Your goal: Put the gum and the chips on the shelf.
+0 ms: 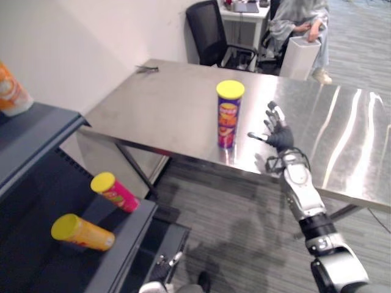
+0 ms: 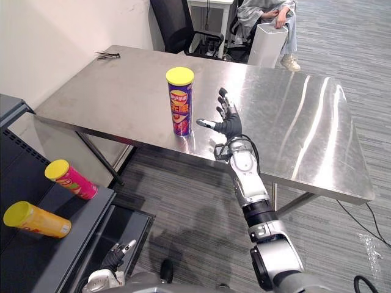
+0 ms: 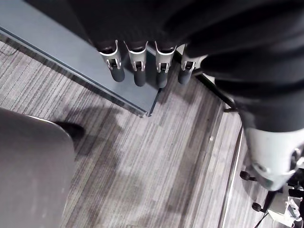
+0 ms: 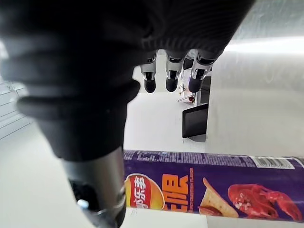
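the purple chips can [image 1: 230, 116] stands upright under its yellow lid near the front edge of the steel table [image 1: 159, 104]. the right arm stretches out from the lower right, and the right hand [image 1: 280, 131] is raised just beside the can, fingers spread loose and thumb pointing at it, not touching. the left hand [image 3: 139, 71] hangs low by the foot of the dark shelf [image 2: 73, 244], fingers relaxed and holding nothing. on that shelf a pink can [image 1: 116, 192] and an orange can [image 1: 82, 232] stand upright
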Controlling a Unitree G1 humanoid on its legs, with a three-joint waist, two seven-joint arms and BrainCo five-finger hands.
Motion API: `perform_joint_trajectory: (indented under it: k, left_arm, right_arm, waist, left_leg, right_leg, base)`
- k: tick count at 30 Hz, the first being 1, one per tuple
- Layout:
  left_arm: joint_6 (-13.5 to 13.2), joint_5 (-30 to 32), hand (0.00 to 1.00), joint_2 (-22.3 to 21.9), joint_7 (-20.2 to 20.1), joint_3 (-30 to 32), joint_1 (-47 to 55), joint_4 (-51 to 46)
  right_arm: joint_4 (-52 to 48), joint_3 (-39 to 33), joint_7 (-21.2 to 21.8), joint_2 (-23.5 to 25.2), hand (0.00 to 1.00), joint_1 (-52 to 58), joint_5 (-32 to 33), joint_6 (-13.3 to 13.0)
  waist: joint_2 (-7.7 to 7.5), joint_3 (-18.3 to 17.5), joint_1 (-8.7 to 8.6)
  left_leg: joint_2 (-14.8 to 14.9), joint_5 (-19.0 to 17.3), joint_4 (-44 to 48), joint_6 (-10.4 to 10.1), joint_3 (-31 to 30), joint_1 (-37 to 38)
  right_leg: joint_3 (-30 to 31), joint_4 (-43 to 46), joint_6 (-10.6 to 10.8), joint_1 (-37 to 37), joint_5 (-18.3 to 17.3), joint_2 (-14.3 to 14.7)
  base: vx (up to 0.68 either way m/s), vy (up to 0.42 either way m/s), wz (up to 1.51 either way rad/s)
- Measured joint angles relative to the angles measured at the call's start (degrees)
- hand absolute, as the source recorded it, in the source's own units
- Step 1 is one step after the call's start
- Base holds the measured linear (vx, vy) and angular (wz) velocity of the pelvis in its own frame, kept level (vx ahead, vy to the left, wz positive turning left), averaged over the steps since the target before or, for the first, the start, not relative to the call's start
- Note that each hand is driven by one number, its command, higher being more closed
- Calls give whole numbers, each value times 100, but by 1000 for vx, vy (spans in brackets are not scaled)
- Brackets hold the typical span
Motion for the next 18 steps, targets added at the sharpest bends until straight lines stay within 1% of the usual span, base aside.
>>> perform_joint_trajectory:
  k: [4,9,12,18]
  left_arm:
    - [5,1,0,0,4,16,0,-23]
    - [3,3,0,1,4,17,-1,-34]
    - [2,4,0,1,3,29,-2,-34]
    - [0,1,0,9,1,56,-20,-48]
  right_arm:
    - [124,1,-2,83,0,-145,0,2]
    - [245,75,3,84,0,-358,0,102]
    - [505,170,7,87,0,-577,-2,136]
    - [886,226,18,177,0,-891,29,215]
  waist:
    - [-1,25,-4]
    - [-3,43,5]
    - [-10,48,10]
    - [-64,97,33]
  left_leg:
    - [1,45,-91,-1,-1,9]
    - [-1,67,-146,1,3,6]
    - [1,84,-191,-5,11,2]
    - [5,81,-216,-11,14,2]
  right_leg:
    - [0,-11,-1,-27,0,6]
    - [-1,-36,-1,-45,1,10]
    - [2,-47,-1,-70,3,16]
    - [2,-54,-2,-71,6,19]
  base:
    - [0,0,0]
    - [8,0,0]
    - [39,-1,0]
    - [19,0,1]
